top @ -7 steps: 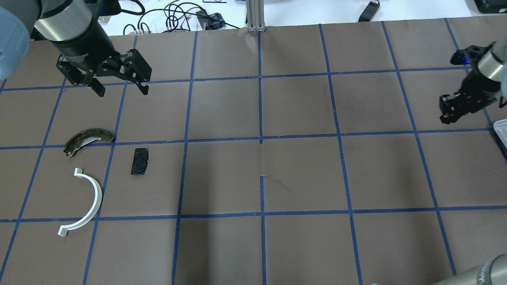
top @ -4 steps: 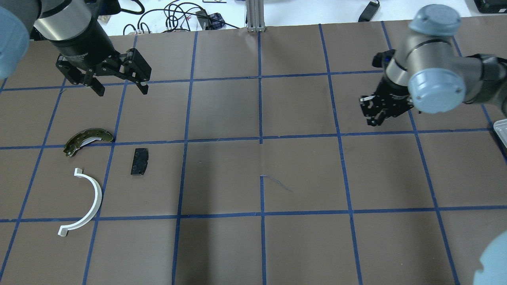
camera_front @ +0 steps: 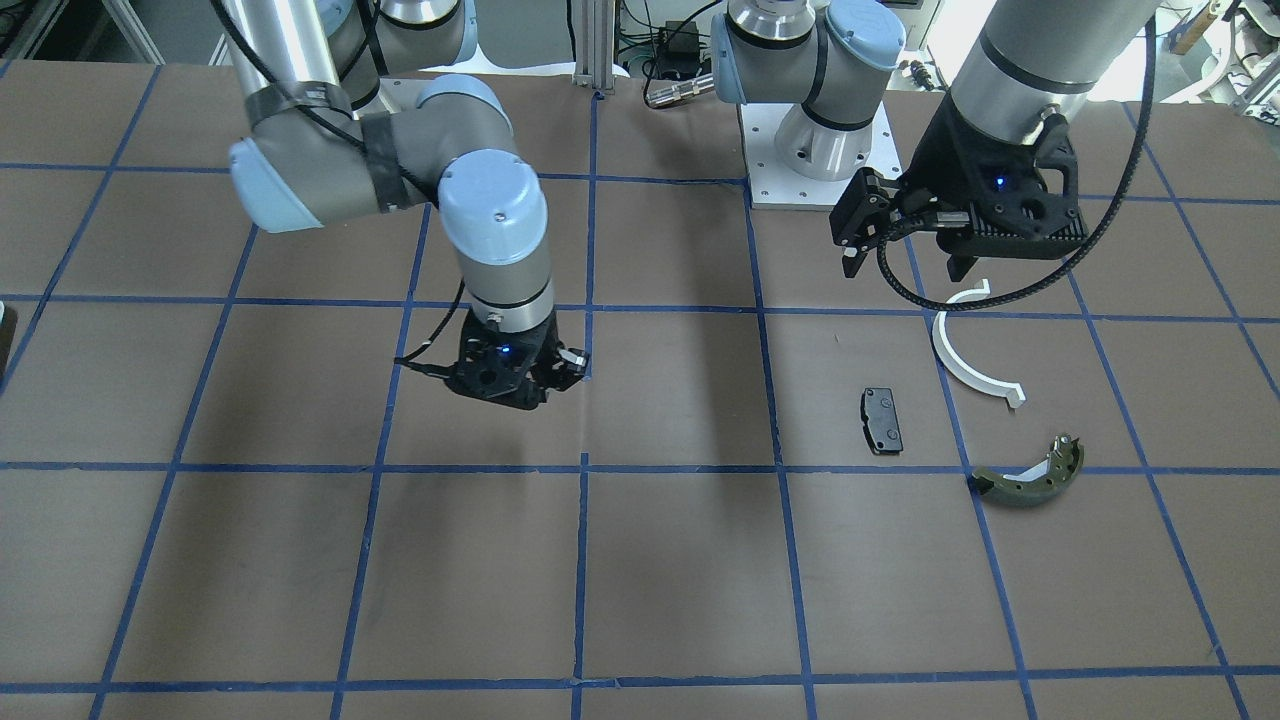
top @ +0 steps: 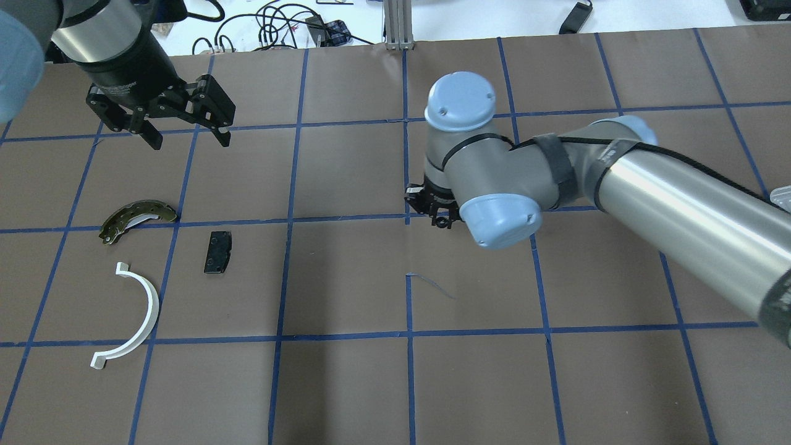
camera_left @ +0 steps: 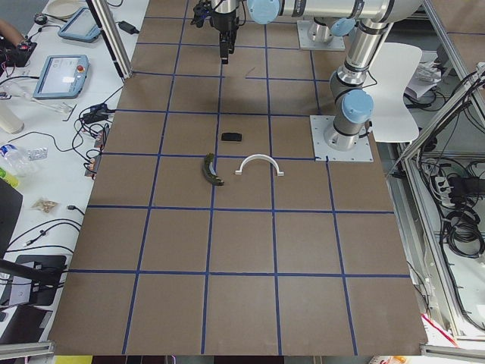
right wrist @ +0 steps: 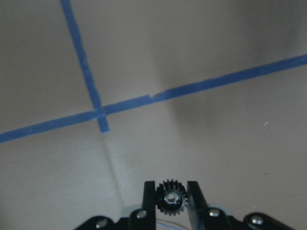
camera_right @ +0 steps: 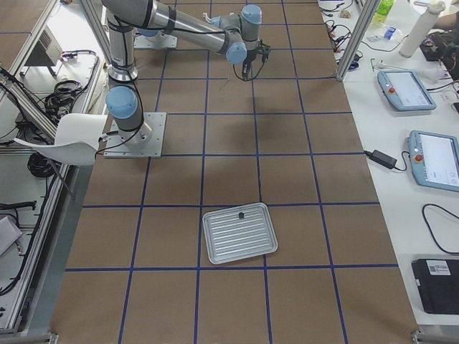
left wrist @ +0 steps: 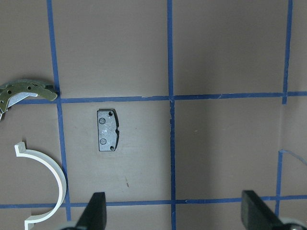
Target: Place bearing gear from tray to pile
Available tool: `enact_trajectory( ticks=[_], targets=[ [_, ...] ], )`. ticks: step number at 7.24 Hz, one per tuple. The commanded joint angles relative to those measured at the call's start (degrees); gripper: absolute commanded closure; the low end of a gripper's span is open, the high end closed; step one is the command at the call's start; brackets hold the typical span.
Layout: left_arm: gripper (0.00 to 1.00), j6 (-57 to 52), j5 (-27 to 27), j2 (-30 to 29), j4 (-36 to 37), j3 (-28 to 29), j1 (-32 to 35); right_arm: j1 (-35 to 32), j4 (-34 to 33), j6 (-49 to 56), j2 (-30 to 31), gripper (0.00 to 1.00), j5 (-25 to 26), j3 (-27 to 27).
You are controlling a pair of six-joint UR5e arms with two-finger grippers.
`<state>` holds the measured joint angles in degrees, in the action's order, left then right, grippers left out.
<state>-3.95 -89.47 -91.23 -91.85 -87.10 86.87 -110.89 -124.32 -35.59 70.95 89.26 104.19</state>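
Table (top: 346, 383) — wrist-view only — gear (right wrist: 171, 197) in right hand (right wrist: 171, 188)

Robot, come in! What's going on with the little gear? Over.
Right gripper shut on gear, halfway across. Left gripper open, up near pile. Nothing seen lying between gear and pile.

The right arm (top: 649, 185) stretches inward, wrist down; the right end effector (right wrist: 171, 186) clamps a small black toothed gear (right wrist: 171, 199). The left end effector (top: 190, 141) hangs spread wide.
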Motion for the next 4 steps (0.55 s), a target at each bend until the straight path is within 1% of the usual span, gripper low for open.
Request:
enact_trajectory(
  ticks=[1,2,3,4],
  targets=[
    [0.00,0.00,0.00,0.00,0.00,0.26,-0.04,-4.59,-4.51,-5.97,-3.35,0.80,-0.57,-0.04],
    [0.00,0.00,-0.09,0.09,0.00,0.18,-0.04,-3.99,-5.40,-3.81,-3.53,0.66,-0.15,0.04],
    [0.00,0.00,0.00,0.18,0.00,0.26,-0.04,-2.24,-5.50,2.04,-3.01,0.18,0.03,0.04],
    [0.00,0.00,0.08,0.09,0.00,0.18,0.05,-0.39,-4.72,3.23,-2.92,0.00,-0.40,-0.13]
  ],
)
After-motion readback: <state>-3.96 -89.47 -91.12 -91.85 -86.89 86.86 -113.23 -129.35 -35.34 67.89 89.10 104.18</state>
